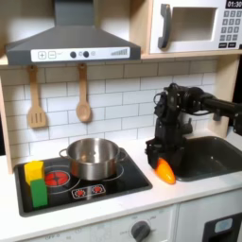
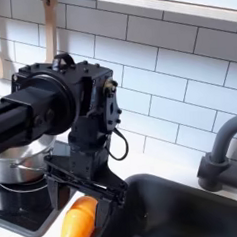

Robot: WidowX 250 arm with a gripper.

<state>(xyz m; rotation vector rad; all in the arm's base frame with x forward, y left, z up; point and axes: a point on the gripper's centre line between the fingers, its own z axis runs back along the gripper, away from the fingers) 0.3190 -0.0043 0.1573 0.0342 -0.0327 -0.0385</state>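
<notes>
An orange carrot-like toy [image 1: 164,171] [image 2: 78,223] lies on the strip of counter between the stove [image 1: 95,189] and the sink [image 1: 216,157]. The black gripper [image 1: 162,159] [image 2: 84,193] points straight down and is open at the toy's upper end, whose top is hidden between the fingers. In the first exterior view the toy's lower end looks to rest on the counter. A silver pot [image 1: 93,157] [image 2: 12,166] stands on the stove to the first exterior view's left of the gripper.
A yellow block [image 1: 34,170] and a green block [image 1: 39,193] sit on the stove's left side. A spatula [image 1: 36,100] and a wooden spoon [image 1: 83,95] hang on the tiled wall. A grey faucet [image 2: 223,153] stands behind the sink basin [image 2: 187,214]. Microwave [image 1: 194,26] overhead.
</notes>
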